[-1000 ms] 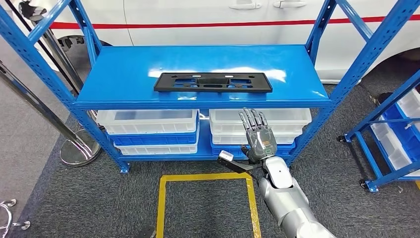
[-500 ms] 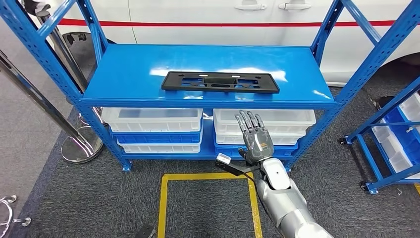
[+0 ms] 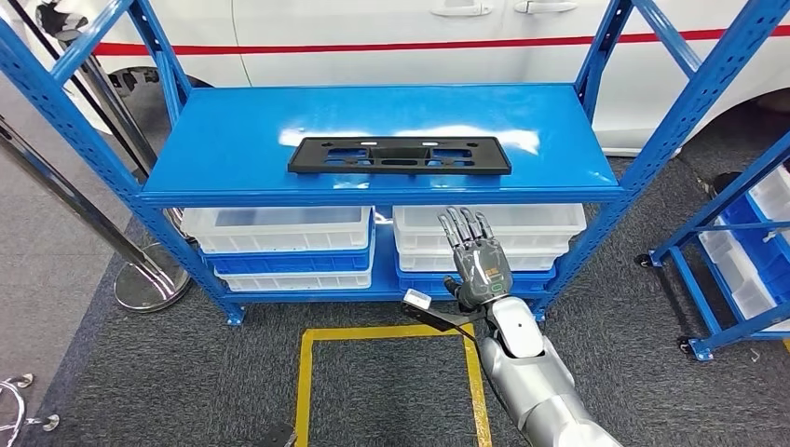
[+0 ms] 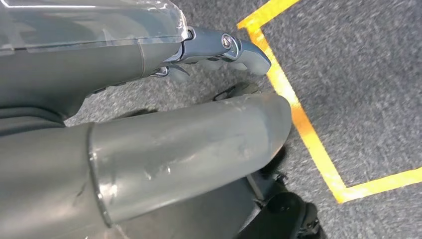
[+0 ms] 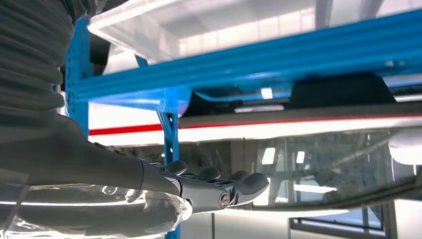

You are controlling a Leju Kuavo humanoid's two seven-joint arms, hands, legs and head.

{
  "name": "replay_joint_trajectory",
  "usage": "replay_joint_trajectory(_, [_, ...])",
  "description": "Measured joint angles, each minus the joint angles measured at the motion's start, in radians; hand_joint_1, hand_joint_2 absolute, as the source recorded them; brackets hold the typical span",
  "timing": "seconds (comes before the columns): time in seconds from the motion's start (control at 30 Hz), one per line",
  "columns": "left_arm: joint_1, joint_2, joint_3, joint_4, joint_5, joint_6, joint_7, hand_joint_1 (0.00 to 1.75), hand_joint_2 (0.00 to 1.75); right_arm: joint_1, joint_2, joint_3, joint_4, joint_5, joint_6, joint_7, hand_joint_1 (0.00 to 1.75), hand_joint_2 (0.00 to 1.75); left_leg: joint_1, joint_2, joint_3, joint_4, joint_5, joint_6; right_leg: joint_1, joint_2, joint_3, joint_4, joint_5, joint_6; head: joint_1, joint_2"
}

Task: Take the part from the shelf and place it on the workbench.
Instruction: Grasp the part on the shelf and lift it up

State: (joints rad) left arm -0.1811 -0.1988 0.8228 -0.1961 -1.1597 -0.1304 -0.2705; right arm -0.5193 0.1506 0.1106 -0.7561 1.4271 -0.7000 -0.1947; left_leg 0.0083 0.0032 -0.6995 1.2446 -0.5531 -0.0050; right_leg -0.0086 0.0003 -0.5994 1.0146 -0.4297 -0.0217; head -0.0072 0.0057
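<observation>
At the far left of the head view we noted chrome posts with a round base standing on the grey carpet beside the blue shelf. The part, a long flat black plate with slots, lay flat near the middle of the top shelf board, its long side parallel to the front edge and close behind that edge; nothing touched it. Below that board, white bins sat stacked over blue ones in two stacks side by side. A yellow taped square marked the floor in front of the shelf. Our left hand showed in the left wrist view over the carpet and the yellow tape, with nothing in it, but we could not tell whether its fingers were spread or curled. Further right, our right hand was raised in front of the lower bins, below the front edge of the top board and a little right of the part's middle, fingers extended and apart, thumb out to the side, holding nothing. Behind the shelf stood a white car with a red stripe. At the far right a second blue rack on wheels carried more white bins.
</observation>
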Motion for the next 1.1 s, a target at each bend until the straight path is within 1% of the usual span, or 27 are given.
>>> replay_joint_trajectory(0.03, [0.001, 0.0, 0.0, 0.0, 0.0, 0.0, 0.0, 0.0, 0.0, 0.004, 0.002, 0.001, -0.006, -0.002, 0.0, -0.003, 0.0, 1.75, 0.001, 0.0, -0.015, 0.025, 0.004, -0.002, 0.0, 0.0, 0.001, 0.003, -0.004, 0.0, 0.0, 0.0])
replay_joint_trajectory(0.07, [0.001, 0.0, 0.0, 0.0, 0.0, 0.0, -0.001, 0.0, 0.0, 0.006, 0.003, 0.001, -0.014, -0.003, 0.0, -0.007, 0.0, 1.75, 0.001, 0.0, 0.008, -0.028, 0.034, 0.002, 0.002, 0.001, 0.001, 0.009, -0.01, 0.006, 0.0, 0.0])
replay_joint_trajectory(0.13, [0.002, 0.0, -0.001, 0.0, 0.0, 0.0, -0.002, 0.0, 0.0, 0.01, 0.006, 0.001, -0.032, -0.005, 0.0, -0.014, 0.0, 1.75, -0.002, -0.002, 0.069, -0.163, 0.102, 0.015, 0.003, 0.003, 0.003, 0.019, -0.023, 0.023, 0.0, 0.0])
replay_joint_trajectory(0.17, [0.001, 0.0, -0.001, 0.0, -0.001, 0.0, -0.003, 0.0, 0.0, 0.011, 0.007, 0.001, -0.039, -0.006, 0.0, -0.017, 0.0, 1.75, -0.003, -0.003, 0.091, -0.208, 0.113, 0.025, 0.004, 0.003, 0.004, 0.022, -0.028, 0.032, 0.0, 0.0])
replay_joint_trajectory(0.23, [0.001, 0.0, -0.002, 0.0, -0.002, 0.0, -0.004, 0.0, 0.0, 0.011, 0.008, 0.001, -0.047, -0.006, 0.0, -0.018, 0.0, 1.75, 0.0, -0.003, 0.098, -0.216, 0.113, 0.037, 0.002, 0.002, -0.003, 0.044, -0.041, 0.044, 0.0, 0.0])
replay_joint_trajectory(0.27, [0.001, 0.0, -0.003, 0.0, -0.003, 0.0, -0.005, 0.0, 0.0, 0.011, 0.008, 0.001, -0.05, -0.006, 0.0, -0.018, 0.0, 1.75, 0.002, -0.003, 0.103, -0.219, 0.113, 0.043, 0.001, 0.001, -0.021, 0.08, -0.059, 0.049, 0.001, 0.0])
replay_joint_trajectory(0.33, [0.0, 0.0, -0.005, 0.0, -0.004, 0.0, -0.005, 0.0, 0.0, 0.015, 0.008, 0.001, -0.052, -0.007, 0.0, -0.019, 0.0, 1.75, 0.002, -0.003, 0.108, -0.22, 0.107, 0.05, -0.002, 0.001, -0.091, 0.203, -0.106, 0.056, 0.001, 0.0])
replay_joint_trajectory(0.37, [0.0, 0.0, -0.006, 0.0, -0.005, 0.0, -0.005, 0.0, 0.0, 0.019, 0.008, 0.001, -0.053, -0.007, 0.0, -0.019, 0.0, 1.75, 0.001, -0.003, 0.111, -0.22, 0.103, 0.052, -0.003, 0.001, -0.129, 0.261, -0.12, 0.059, 0.001, 0.0])
replay_joint_trajectory(0.4, [0.001, 0.0, -0.006, 0.0, -0.005, 0.0, -0.005, 0.0, 0.0, 0.023, 0.008, 0.001, -0.053, -0.007, 0.0, -0.019, 0.0, 1.75, 0.001, -0.003, 0.116, -0.22, 0.098, 0.052, -0.004, 0.001, -0.154, 0.291, -0.116, 0.06, 0.001, 0.0])
replay_joint_trajectory(0.43, [0.002, 0.0, -0.006, 0.0, -0.006, 0.0, -0.005, 0.0, 0.0, 0.025, 0.008, 0.001, -0.053, -0.007, 0.0, -0.019, 0.0, 1.75, 0.001, -0.004, 0.122, -0.22, 0.093, 0.051, -0.005, 0.001, -0.16, 0.284, -0.093, 0.06, 0.001, 0.0])
replay_joint_trajectory(0.47, [0.002, -0.001, -0.007, 0.0, -0.006, 0.0, -0.006, 0.0, 0.0, 0.026, 0.008, 0.001, -0.053, -0.006, 0.0, -0.019, 0.0, 1.75, 0.001, -0.005, 0.132, -0.22, 0.087, 0.05, -0.005, 0.0, -0.145, 0.236, -0.052, 0.057, 0.001, 0.0])
replay_joint_trajectory(0.5, [0.002, -0.001, -0.007, 0.0, -0.006, 0.0, -0.006, 0.0, 0.0, 0.026, 0.008, 0.001, -0.053, -0.006, 0.0, -0.019, 0.0, 1.75, 0.001, -0.005, 0.142, -0.22, 0.08, 0.047, -0.004, 0.0, -0.117, 0.165, -0.008, 0.053, 0.001, 0.0])
replay_joint_trajectory(0.53, [0.002, -0.002, -0.008, 0.0, -0.007, 0.0, -0.006, 0.0, 0.0, 0.025, 0.008, 0.001, -0.054, -0.006, 0.0, -0.02, 0.0, 1.75, -0.001, -0.005, 0.15, -0.22, 0.073, 0.043, 0.0, 0.0, -0.088, 0.101, 0.021, 0.047, 0.001, 0.0])
replay_joint_trajectory(0.57, [0.001, -0.003, -0.008, 0.0, -0.007, 0.0, -0.007, 0.0, 0.0, 0.024, 0.008, 0.001, -0.055, -0.006, 0.0, -0.02, 0.0, 1.75, -0.001, -0.006, 0.155, -0.221, 0.067, 0.038, 0.003, 0.0, -0.065, 0.052, 0.036, 0.04, 0.001, 0.0])
replay_joint_trajectory(0.6, [0.0, -0.003, -0.008, 0.0, -0.007, 0.001, -0.007, 0.0, 0.0, 0.023, 0.008, 0.001, -0.056, -0.006, 0.0, -0.022, 0.0, 1.75, -0.002, -0.006, 0.158, -0.222, 0.062, 0.032, 0.007, 0.0, -0.053, 0.026, 0.035, 0.033, 0.001, 0.0])
replay_joint_trajectory(0.63, [-0.001, -0.004, -0.009, 0.0, -0.007, 0.001, -0.007, 0.0, 0.0, 0.022, 0.008, 0.001, -0.057, -0.005, 0.0, -0.023, 0.0, 1.75, -0.002, -0.005, 0.16, -0.225, 0.059, 0.026, 0.011, 0.0, -0.048, 0.022, 0.025, 0.027, 0.001, 0.0])
replay_joint_trajectory(0.73, [-0.003, -0.003, -0.009, 0.0, -0.007, 0.002, -0.007, 0.0, 0.0, 0.021, 0.009, 0.001, -0.062, -0.004, 0.0, -0.025, 0.0, 1.75, -0.002, -0.003, 0.167, -0.216, 0.043, 0.01, 0.004, 0.002, -0.027, 0.005, 0.015, 0.01, 0.001, 0.0])
replay_joint_trajectory(0.77, [-0.004, -0.003, -0.01, 0.0, -0.008, 0.003, -0.008, 0.0, 0.0, 0.02, 0.01, 0.001, -0.063, -0.004, 0.0, -0.026, 0.0, 1.75, -0.002, -0.002, 0.154, -0.183, 0.029, 0.006, 0.001, 0.003, -0.016, -0.002, 0.011, 0.005, 0.001, 0.0])
replay_joint_trajectory(0.8, [-0.005, -0.003, -0.01, 0.0, -0.008, 0.003, -0.008, 0.0, 0.0, 0.019, 0.011, 0.001, -0.064, -0.005, 0.0, -0.028, 0.0, 1.75, -0.001, -0.002, 0.125, -0.129, 0.008, 0.003, 0.0, 0.002, -0.006, -0.005, 0.005, 0.001, 0.001, 0.0])
replay_joint_trajectory(0.87, [-0.003, -0.003, -0.011, 0.0, -0.008, 0.003, -0.007, 0.0, 0.0, 0.019, 0.013, 0.001, -0.064, -0.006, 0.0, -0.031, 0.0, 1.75, 0.0, -0.003, 0.039, 0.009, -0.032, -0.001, 0.002, 0.002, 0.011, -0.006, -0.01, -0.005, 0.001, 0.0])
replay_joint_trajectory(0.9, [-0.001, -0.003, -0.012, 0.0, -0.008, 0.003, -0.007, 0.0, 0.0, 0.02, 0.013, 0.001, -0.064, -0.006, 0.0, -0.033, 0.0, 1.75, 0.001, -0.003, 0.003, 0.052, -0.031, -0.003, 0.003, 0.002, 0.021, -0.006, -0.019, -0.005, 0.001, 0.0])
replay_joint_trajectory(0.93, [0.001, -0.003, -0.012, 0.0, -0.008, 0.003, -0.006, 0.0, 0.0, 0.021, 0.013, 0.001, -0.064, -0.006, 0.0, -0.033, 0.0, 1.75, 0.001, -0.003, -0.016, 0.058, -0.008, -0.003, 0.003, 0.003, 0.032, -0.005, -0.028, -0.004, 0.001, 0.0])
replay_joint_trajectory(0.97, [0.002, -0.003, -0.012, 0.0, -0.008, 0.003, -0.006, 0.0, 0.0, 0.022, 0.014, 0.001, -0.064, -0.005, 0.0, -0.033, 0.0, 1.75, 0.001, -0.002, -0.015, 0.023, 0.035, -0.002, 0.003, 0.004, 0.045, -0.005, -0.038, -0.002, 0.0, 0.0])
replay_joint_trajectory(1.0, [0.002, -0.003, -0.013, 0.0, -0.008, 0.003, -0.006, 0.0, 0.0, 0.022, 0.014, 0.001, -0.064, -0.005, 0.0, -0.033, 0.0, 1.75, 0.001, -0.002, 0.003, -0.043, 0.091, 0.0, 0.003, 0.005, 0.06, -0.004, -0.049, 0.0, 0.001, 0.0])
replay_joint_trajectory(1.03, [0.002, -0.002, -0.014, 0.0, -0.008, 0.003, -0.006, 0.0, 0.0, 0.022, 0.015, 0.001, -0.064, -0.004, 0.0, -0.033, 0.0, 1.75, 0.001, -0.002, 0.024, -0.108, 0.132, 0.005, 0.003, 0.006, 0.074, -0.005, -0.06, 0.003, 0.001, 0.0])
replay_joint_trajectory(1.07, [0.002, -0.002, -0.014, 0.0, -0.008, 0.003, -0.006, 0.0, 0.0, 0.021, 0.016, 0.001, -0.064, -0.004, 0.0, -0.033, 0.0, 1.75, -0.002, -0.003, 0.047, -0.163, 0.155, 0.009, 0.004, 0.006, 0.084, -0.005, -0.07, 0.008, 0.001, 0.0])
replay_joint_trajectory(1.1, [0.001, -0.002, -0.015, 0.0, -0.008, 0.003, -0.005, 0.0, 0.0, 0.02, 0.017, 0.001, -0.065, -0.004, 0.0, -0.033, 0.0, 1.75, -0.003, -0.003, 0.064, -0.197, 0.16, 0.014, 0.005, 0.006, 0.09, -0.006, -0.078, 0.014, 0.001, 0.0])
